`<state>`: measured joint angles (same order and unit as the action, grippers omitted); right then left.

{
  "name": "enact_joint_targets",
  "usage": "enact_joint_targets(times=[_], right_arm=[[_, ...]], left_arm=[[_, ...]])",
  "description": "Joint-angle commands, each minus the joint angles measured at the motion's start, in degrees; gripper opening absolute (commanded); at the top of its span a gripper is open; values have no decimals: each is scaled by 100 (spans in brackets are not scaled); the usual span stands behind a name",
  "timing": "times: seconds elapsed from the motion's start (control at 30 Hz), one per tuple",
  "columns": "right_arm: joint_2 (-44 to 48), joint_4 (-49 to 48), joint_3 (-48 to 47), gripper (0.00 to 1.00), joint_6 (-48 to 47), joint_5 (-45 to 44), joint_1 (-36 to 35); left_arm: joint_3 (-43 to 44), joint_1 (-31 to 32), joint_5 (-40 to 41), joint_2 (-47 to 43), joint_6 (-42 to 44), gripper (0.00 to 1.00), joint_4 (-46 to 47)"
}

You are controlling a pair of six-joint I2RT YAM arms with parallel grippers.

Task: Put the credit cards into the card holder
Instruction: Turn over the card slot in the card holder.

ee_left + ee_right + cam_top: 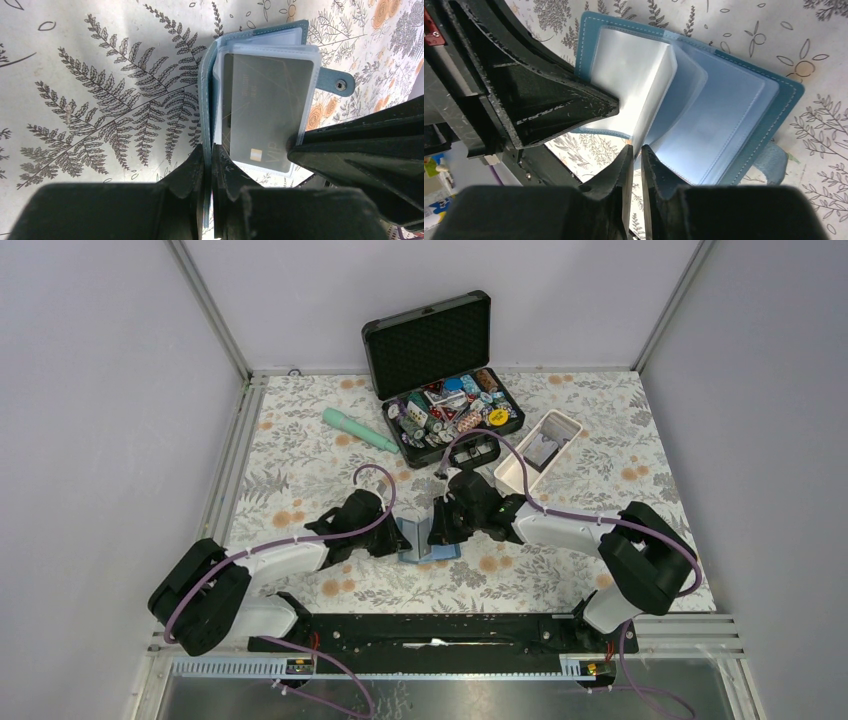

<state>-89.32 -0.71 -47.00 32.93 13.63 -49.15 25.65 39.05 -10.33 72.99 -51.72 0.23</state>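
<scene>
Two arms pinch an open card holder [428, 552] a little nearer the table's near edge than its far edge.

The table [300, 440] wears a leaf-and-flower cloth, boxed in by plain grey walls and metal rails. At its far edge stands an open black case [430, 340] filled with poker chips [440, 420], with a white tray [540, 445] to its right and a green torch [358, 430] to its left. Both arms reach low and inward, meeting at the holder. The left claw [207, 150] is closed on the edge of the teal cover. The right claw [636, 149] is closed on the lower edge of a clear leaf. A grey card [265, 105] sits in a sleeve, marked "VIP"; its smaller print is unreadable.
</scene>
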Motion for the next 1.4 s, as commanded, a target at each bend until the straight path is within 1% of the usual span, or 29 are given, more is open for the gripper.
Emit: enact_joint_targets(times=[0.0,0.37,0.6,0.7,0.77,0.9,1.0,1.13,1.2,1.37], right_arm=[[124,-298,-74,19,62,216,-79],[23,-357,-232,30,42,217,-182],[-52,-283,-348,31,-2,181,-227],[-118,-297,-375,32,-5,173,-244],[-165,-314,-372,33,0,175,-253],[-244,-316,-373,33,-11,148,-262],[-193,-295,-358,43,-57,109,-279],[-98,-229,-361,53,-134,-21,-295],[-133,-211,-392,55,-138,-52,-316],[-326,-161,-523,57,-146,-136,-380]], left_arm=[[-51,-8,-110,31,-21,0,288],[-60,-11,-137,13,-24,0,293],[-61,-20,-138,-8,-20,0,281],[-60,-22,-140,-18,-21,4,283],[-58,-24,-137,-38,-17,9,276],[-69,-29,-107,-112,-9,11,239],[-61,-47,-96,-149,-3,11,211],[-51,-46,-101,-162,5,11,195],[-51,-47,-111,-162,9,11,186],[-42,-46,-110,-173,9,10,188]])
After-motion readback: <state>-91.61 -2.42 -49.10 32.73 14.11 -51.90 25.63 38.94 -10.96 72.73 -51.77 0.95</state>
